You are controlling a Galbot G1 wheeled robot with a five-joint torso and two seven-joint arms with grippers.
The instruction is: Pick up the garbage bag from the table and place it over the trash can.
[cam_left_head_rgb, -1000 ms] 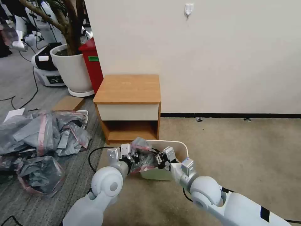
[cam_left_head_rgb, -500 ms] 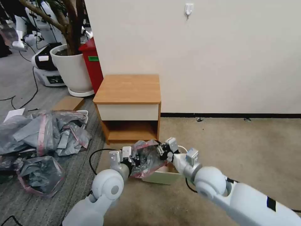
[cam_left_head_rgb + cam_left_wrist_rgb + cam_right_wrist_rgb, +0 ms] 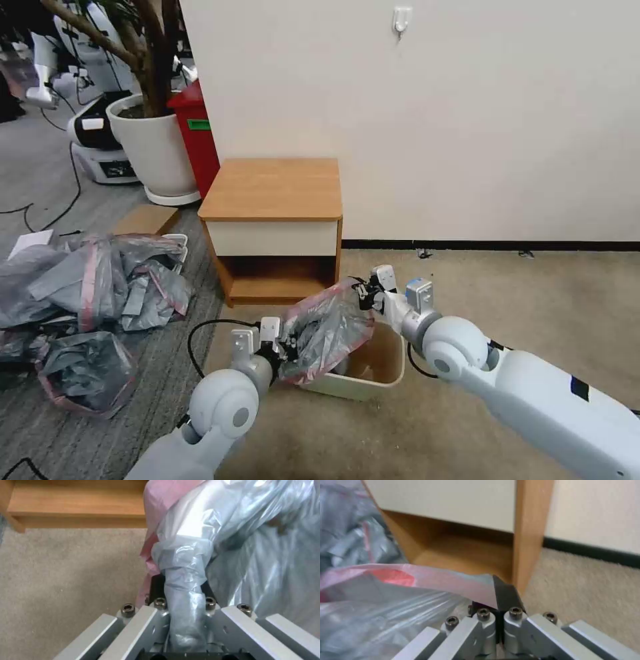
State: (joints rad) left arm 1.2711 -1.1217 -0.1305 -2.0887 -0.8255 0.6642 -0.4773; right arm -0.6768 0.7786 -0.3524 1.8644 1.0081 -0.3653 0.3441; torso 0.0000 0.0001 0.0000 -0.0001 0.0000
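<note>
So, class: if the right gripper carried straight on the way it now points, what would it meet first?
Probably the table. The right gripper, jaws shut on the pink rim of the garbage bag, points at the table's front upright post, with the lower shelf beside it. Depth is unclear, so it might just pass the post.

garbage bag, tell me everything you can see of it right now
The bag is thin, crinkled, translucent grey plastic with a pink-red band along its rim. It hangs stretched between the two hands above the left part of the bin, off the table. The left hand is shut on a twisted bunch of film at its near side; the right hand pinches the pink rim at the far corner. Its mouth looks partly spread; its lower folds seem to reach the bin's near rim.
</note>
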